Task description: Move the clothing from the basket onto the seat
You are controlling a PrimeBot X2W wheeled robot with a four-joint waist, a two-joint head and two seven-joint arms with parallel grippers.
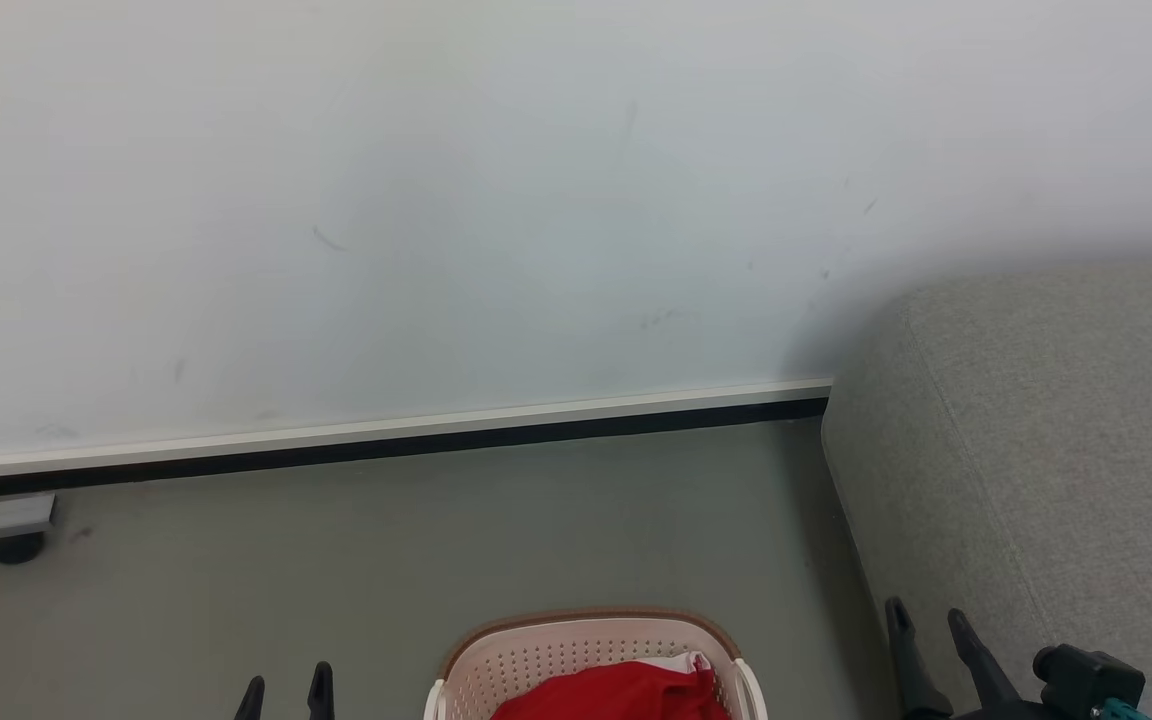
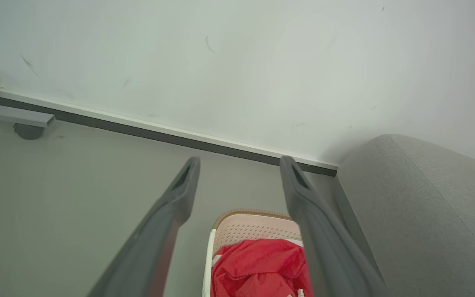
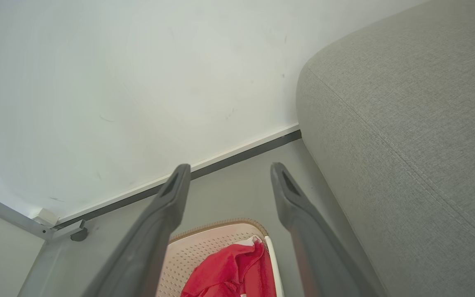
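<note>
The cream perforated basket [image 1: 586, 650] with a brown rim stands on the floor at the bottom centre of the head view, with red clothing [image 1: 626, 692] bunched inside. The grey fabric seat [image 1: 1046, 450] fills the right side. My left gripper [image 1: 285, 686] hangs open to the left of the basket, and my right gripper [image 1: 929, 621] stands open in front of the seat's side. In the left wrist view the left gripper [image 2: 239, 165] spreads above the basket [image 2: 250, 225] and the clothing [image 2: 258, 268]. From the right wrist, the right gripper [image 3: 227, 171] frames part of the basket [image 3: 208, 247] and the clothing, with the seat [image 3: 406, 123] outside to the right.
A white wall with a pale and dark baseboard [image 1: 386, 440] runs behind the grey floor [image 1: 386, 560]. A metal frame foot on a dark caster [image 1: 6, 530] sits at the far left by the wall.
</note>
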